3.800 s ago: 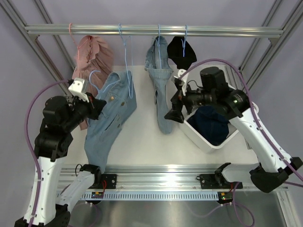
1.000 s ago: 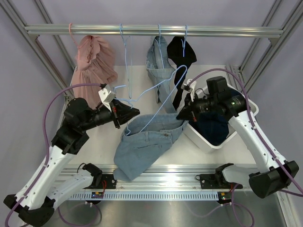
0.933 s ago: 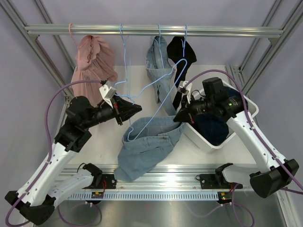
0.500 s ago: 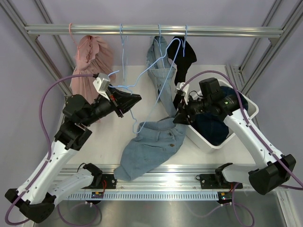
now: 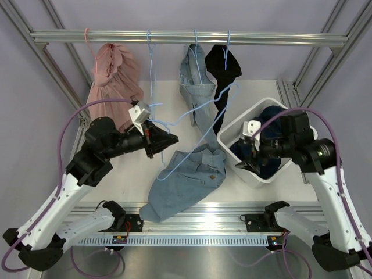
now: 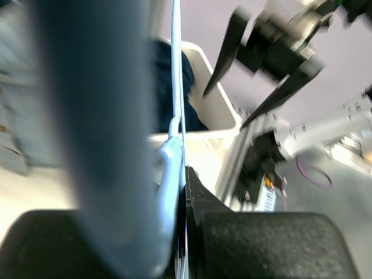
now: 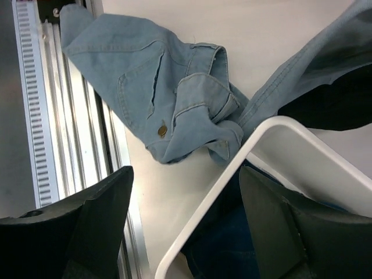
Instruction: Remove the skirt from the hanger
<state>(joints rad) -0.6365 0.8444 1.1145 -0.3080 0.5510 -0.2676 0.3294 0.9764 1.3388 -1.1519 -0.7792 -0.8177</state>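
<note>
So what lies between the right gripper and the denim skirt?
The white bin's rim, in the top view; the right gripper hangs over the bin, the skirt outside.

Denim cloth noted for skirt [image 7: 174, 87], washed, matt, stitched seams. Smooth pale-blue coated wire seen in hanger [image 6: 170, 152]. Glossy white plastic: bin [image 7: 221, 186]. Brushed metal: rail [image 5: 186, 38].

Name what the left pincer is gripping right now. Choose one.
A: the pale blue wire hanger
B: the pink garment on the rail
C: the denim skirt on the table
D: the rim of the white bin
A: the left pincer is shut on the pale blue wire hanger; the left wrist view shows the wire running straight through its grip.
</note>
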